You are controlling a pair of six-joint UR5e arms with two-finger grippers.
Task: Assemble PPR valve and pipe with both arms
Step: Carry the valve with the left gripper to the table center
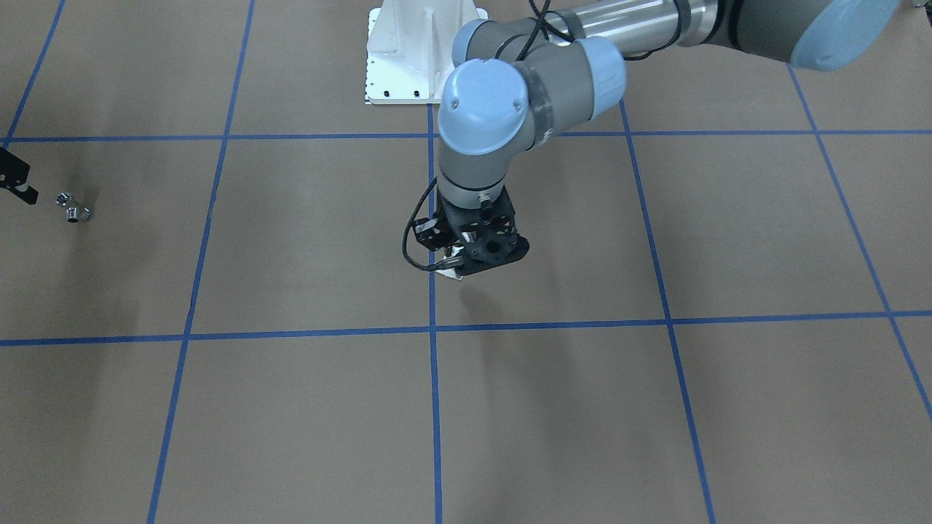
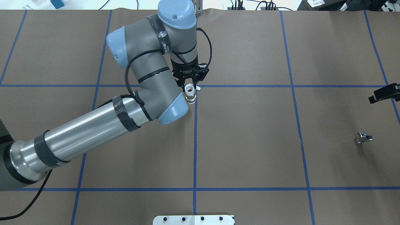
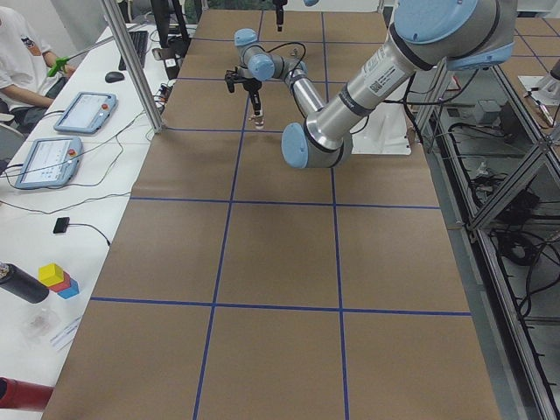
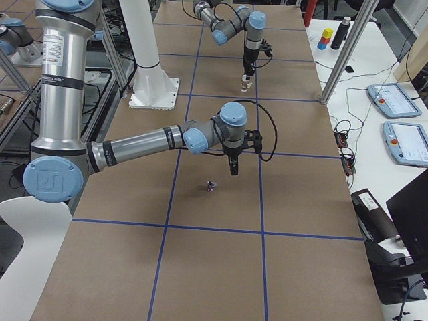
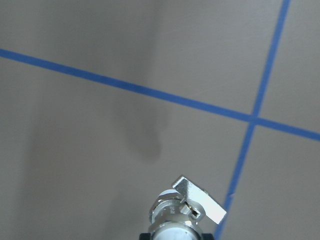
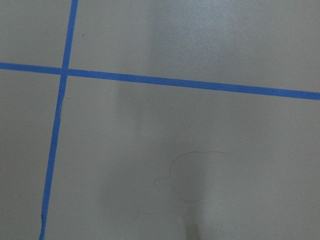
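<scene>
spanning every view you are watching: table (image 2: 250,147), wearing brown paper and carrying a grid of blue tape lines (image 2: 195,140).

item, left arm (image 2: 93,125): it is reaching in from the robot's left toward the middle of the table, with its wrist pointing down close to a crossing of the tape.

item, right arm (image 4: 134,150): it is stretching low over the robot's right side. in the overhead view you are getting only its tip at the edge.

item, white bolted pedestal (image 1: 408,51): it is standing at the robot's edge of the table, about midway along it.

item, left gripper (image 2: 189,87): its fingers are pressing in narrowly on the ppr valve (image 2: 189,93) and holding it.

item, right gripper (image 4: 233,168): it is pointing down and hanging near the pipe (image 2: 363,137) without touching it. you are not being shown clearly whether its fingers are spread or together, so i cannot tell.

item, ppr valve: it is sitting between the left fingers, with one white tube end opening up toward the overhead camera. the left wrist view is showing you its metal middle and flat handle tab (image 5: 202,200). it is hanging off the paper and casting a shadow beside the tape crossing.

item, pipe: it is lying on the paper on the robot's right side, well apart from the valve, with neither gripper touching it.
</scene>
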